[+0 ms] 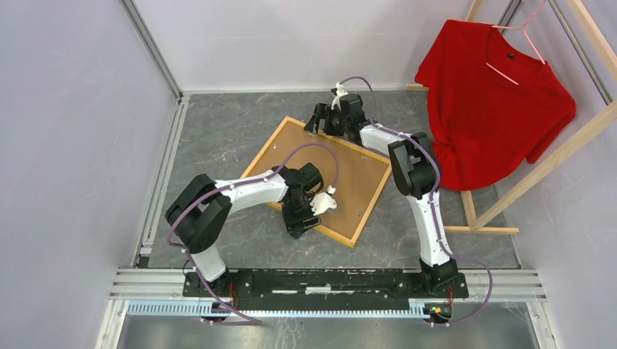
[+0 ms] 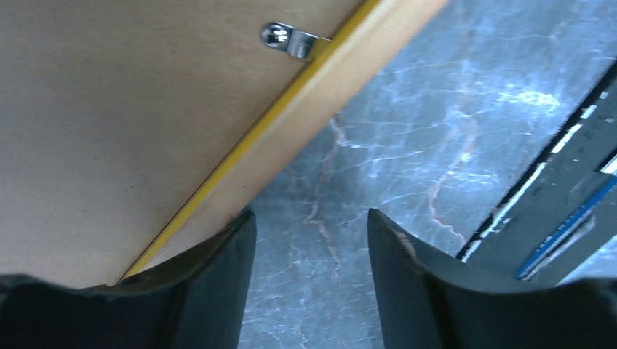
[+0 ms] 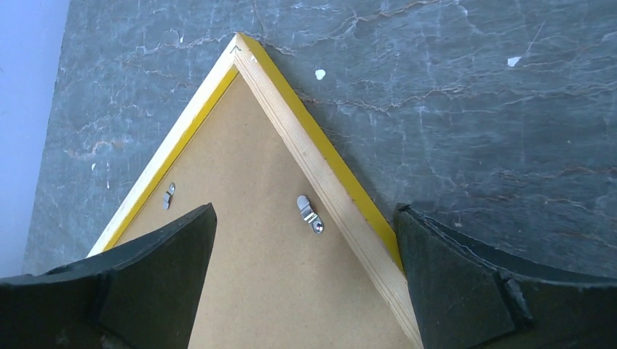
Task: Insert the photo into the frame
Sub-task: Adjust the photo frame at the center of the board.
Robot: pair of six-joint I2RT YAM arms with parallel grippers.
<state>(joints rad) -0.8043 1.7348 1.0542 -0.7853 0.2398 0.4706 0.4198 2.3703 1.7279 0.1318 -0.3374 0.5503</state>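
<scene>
On the table (image 1: 218,138), frame (image 1: 372,207) lying back-up, left hand (image 2: 311,218) and right hand (image 3: 304,211) both released, clips (image 2: 291,38) clear only in wrist views

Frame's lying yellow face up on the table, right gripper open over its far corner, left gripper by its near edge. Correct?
Not quite: the frame lies back up, not face up. The right wrist view shows its bare wood rail, the brown backing panel and metal clips. The rest holds: right gripper open over the far corner, left gripper by the near edge.
</scene>
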